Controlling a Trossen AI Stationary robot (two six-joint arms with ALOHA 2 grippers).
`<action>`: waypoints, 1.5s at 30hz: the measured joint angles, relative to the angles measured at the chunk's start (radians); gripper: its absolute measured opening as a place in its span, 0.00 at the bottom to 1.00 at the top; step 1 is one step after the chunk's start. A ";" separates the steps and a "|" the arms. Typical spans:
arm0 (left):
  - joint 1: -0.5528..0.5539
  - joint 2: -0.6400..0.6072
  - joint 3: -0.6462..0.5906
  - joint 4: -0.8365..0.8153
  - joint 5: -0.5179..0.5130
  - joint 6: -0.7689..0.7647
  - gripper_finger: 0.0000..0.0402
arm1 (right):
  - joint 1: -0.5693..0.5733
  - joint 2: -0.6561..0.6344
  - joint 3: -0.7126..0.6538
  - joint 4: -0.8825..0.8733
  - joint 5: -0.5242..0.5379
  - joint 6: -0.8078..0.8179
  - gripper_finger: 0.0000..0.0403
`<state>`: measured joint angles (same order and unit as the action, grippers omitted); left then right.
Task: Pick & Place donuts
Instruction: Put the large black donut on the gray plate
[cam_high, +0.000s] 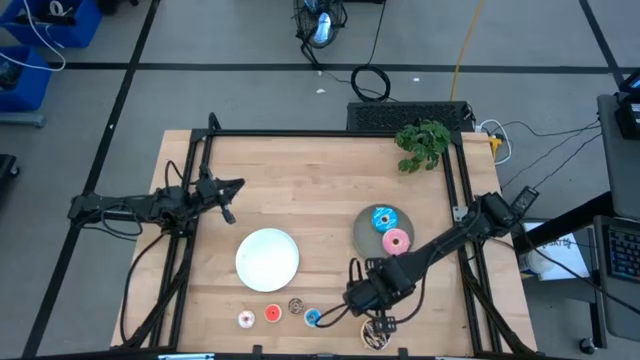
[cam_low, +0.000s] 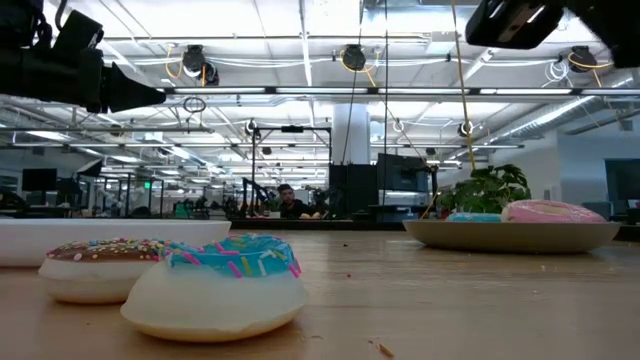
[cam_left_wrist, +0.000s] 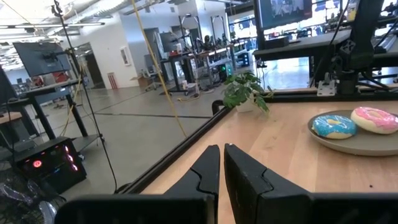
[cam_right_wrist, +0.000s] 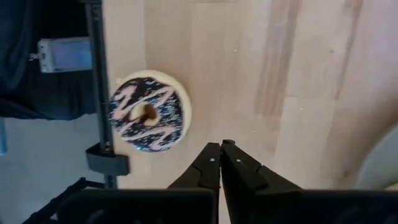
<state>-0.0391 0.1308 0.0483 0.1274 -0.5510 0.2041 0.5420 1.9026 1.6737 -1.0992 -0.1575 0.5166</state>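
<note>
The dark brown sprinkled donut (cam_high: 378, 332) lies flat near the table's front edge and also shows in the right wrist view (cam_right_wrist: 149, 119). My right gripper (cam_high: 362, 298) hangs above the table just beside it, pointing down, shut and empty (cam_right_wrist: 221, 148). The white-striped blue donut (cam_high: 384, 218) and the pink donut (cam_high: 396, 241) lie on the grey plate (cam_high: 365, 232). Four tiny donuts lie in a row at the front: pale pink (cam_high: 246, 319), red (cam_high: 273, 314), brown (cam_high: 295, 306) and blue (cam_high: 312, 318). My left gripper (cam_high: 232, 186) waits at the left, shut (cam_left_wrist: 222, 152).
A round white plate (cam_high: 268, 259) lies left of the grey plate. A green plant (cam_high: 423, 143) stands at the far right corner. A dark frame rail (cam_right_wrist: 99, 93) runs along the table edge close to the dark donut. Bare wood lies between the plates and the far edge.
</note>
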 joint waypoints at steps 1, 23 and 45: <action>0.000 0.000 0.000 0.000 0.000 -0.001 0.08 | 0.003 0.000 0.000 0.000 0.006 -0.004 0.01; 0.000 0.000 0.000 0.002 -0.001 0.002 0.08 | 0.087 0.000 -0.166 0.311 0.096 -0.008 0.54; 0.000 0.000 0.000 0.044 -0.002 0.037 0.08 | 0.174 0.043 -0.259 0.499 0.156 0.077 0.58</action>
<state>-0.0387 0.1307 0.0483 0.1713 -0.5526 0.2413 0.7159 1.9456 1.4150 -0.6003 -0.0017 0.5939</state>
